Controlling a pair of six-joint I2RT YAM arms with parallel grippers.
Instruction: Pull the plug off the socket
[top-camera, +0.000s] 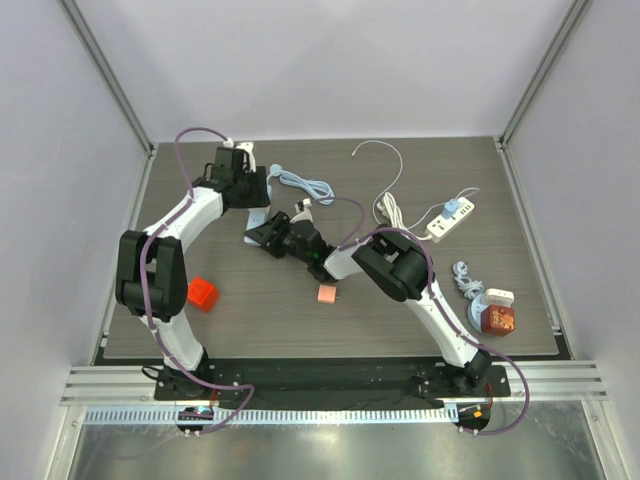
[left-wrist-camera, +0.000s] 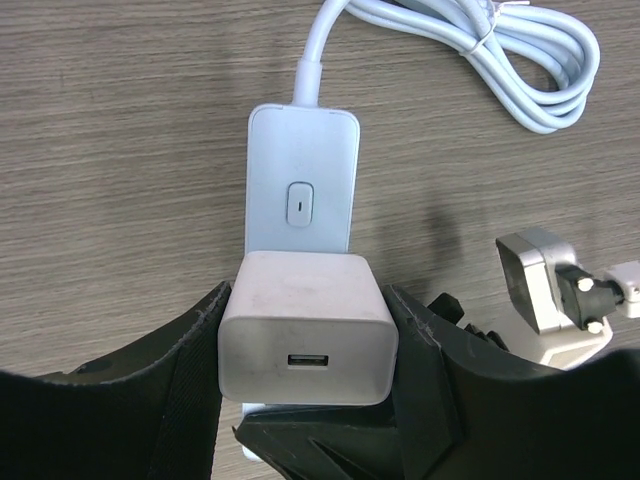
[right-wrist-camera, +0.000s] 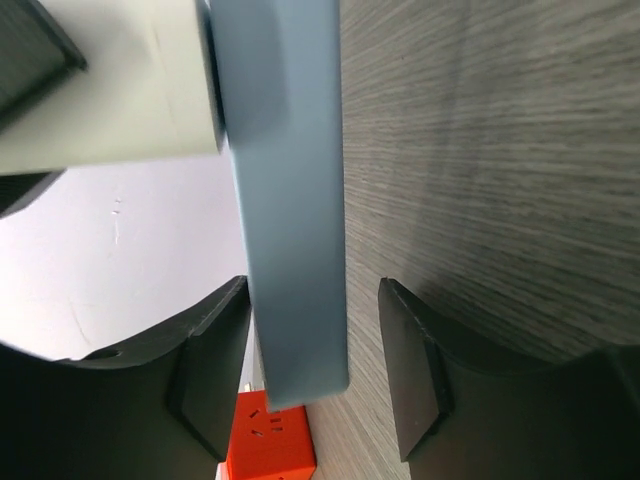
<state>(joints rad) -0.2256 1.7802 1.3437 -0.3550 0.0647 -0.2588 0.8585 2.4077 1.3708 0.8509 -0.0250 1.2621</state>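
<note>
A white USB charger plug (left-wrist-camera: 305, 330) sits in a pale blue-white socket strip (left-wrist-camera: 300, 190) that has a small button and is held above the wooden table. My left gripper (left-wrist-camera: 305, 345) is shut on the plug, with a black finger pressed on each side. In the right wrist view the strip (right-wrist-camera: 290, 200) stands edge-on between the fingers of my right gripper (right-wrist-camera: 312, 360). It is open, with a gap on the right side. The plug (right-wrist-camera: 110, 80) shows there at top left, against the strip's face. In the top view both grippers meet at the back left of the table, left (top-camera: 262, 195) and right (top-camera: 262, 235), hiding most of the strip.
The strip's white cable (top-camera: 305, 185) coils behind it. An orange cube socket (top-camera: 203, 293) and a pink block (top-camera: 326, 293) lie nearer. At the right are a white power strip (top-camera: 452, 218), a loose white cable (top-camera: 380, 150), a grey coiled cable (top-camera: 465, 280) and a red-white object (top-camera: 495, 315).
</note>
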